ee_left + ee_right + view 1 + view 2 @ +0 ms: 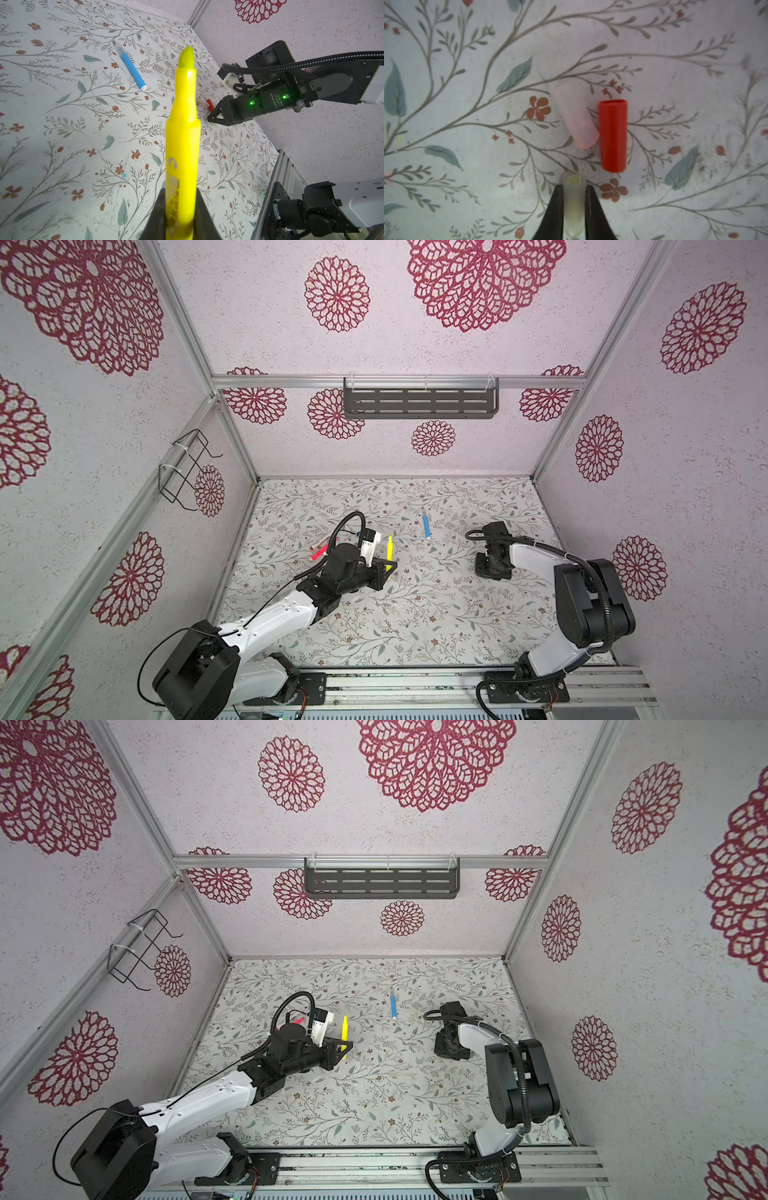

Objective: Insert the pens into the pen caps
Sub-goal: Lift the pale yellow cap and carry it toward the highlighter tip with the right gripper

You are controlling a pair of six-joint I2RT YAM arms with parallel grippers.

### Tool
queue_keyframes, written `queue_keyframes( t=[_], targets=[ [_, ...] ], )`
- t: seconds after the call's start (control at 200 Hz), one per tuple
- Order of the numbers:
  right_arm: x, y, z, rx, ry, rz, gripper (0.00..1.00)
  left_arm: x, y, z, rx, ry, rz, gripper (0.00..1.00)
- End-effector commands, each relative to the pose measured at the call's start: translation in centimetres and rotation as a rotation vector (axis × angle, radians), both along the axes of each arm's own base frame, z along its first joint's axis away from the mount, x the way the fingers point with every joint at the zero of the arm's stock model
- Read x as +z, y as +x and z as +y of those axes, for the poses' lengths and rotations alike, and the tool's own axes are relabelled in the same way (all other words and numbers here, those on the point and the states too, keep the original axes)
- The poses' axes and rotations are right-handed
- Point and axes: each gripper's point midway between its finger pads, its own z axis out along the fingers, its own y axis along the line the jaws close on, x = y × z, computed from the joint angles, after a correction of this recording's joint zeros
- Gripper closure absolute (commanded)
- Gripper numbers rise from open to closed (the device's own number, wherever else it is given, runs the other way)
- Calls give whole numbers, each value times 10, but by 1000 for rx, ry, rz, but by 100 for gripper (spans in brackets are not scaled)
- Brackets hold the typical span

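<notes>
The floral bench (415,626) sat boxed in on three sides, with the back wall (374,456) well beyond the pens and a metal rail (415,682) along the front edge.

My left gripper (181,199) was clenched on the yellow pen (182,133), which it held clear of the bench, left of centre. The pen's long axis ran front to back, with its bare tip aimed toward the back wall.

My right gripper (573,194) pointed down at the bench on the right side, clamped on a pale cap (573,209). That cap's long axis lay in line with the fingers, and its end with a yellow-green ring faced away from the wrist. Just past it lay the red cap (612,135) and a pinkish cap (576,118), side by side. They were so close that I could not tell whether they touched, and both ran roughly parallel to the held cap.

Between the two grippers the bench lay open. The blue pen (426,523) rested farther back near the middle, lengthwise front to back, with its clear end toward the back wall. The pink-red pen (319,554) lay behind the left wrist toward the bench's left edge, partly hidden. A white pen (320,544) with red ends lay just beside it.
</notes>
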Motion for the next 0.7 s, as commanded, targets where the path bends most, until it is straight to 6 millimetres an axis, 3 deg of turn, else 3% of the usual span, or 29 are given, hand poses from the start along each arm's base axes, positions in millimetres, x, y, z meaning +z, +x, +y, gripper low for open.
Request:
queue_keyframes(
  t=[0.0, 0.12, 0.29, 0.47, 0.696],
  targets=[
    [13, -3, 15, 74, -9, -6, 93, 8, -2, -2, -18, -18, -37, 100],
    [35, 4, 37, 150, 30, -77, 96, 10, -3, -2, -22, -23, -46, 100],
    [86, 14, 71, 225, 208, -239, 97, 11, -7, -1, -34, -37, -51, 100],
    [174, 8, 113, 371, 474, -525, 95, 13, -15, -10, -68, -86, -48, 100],
    [268, -19, 136, 503, 713, -791, 93, 29, -30, -38, -138, -152, -97, 100]
  ],
)
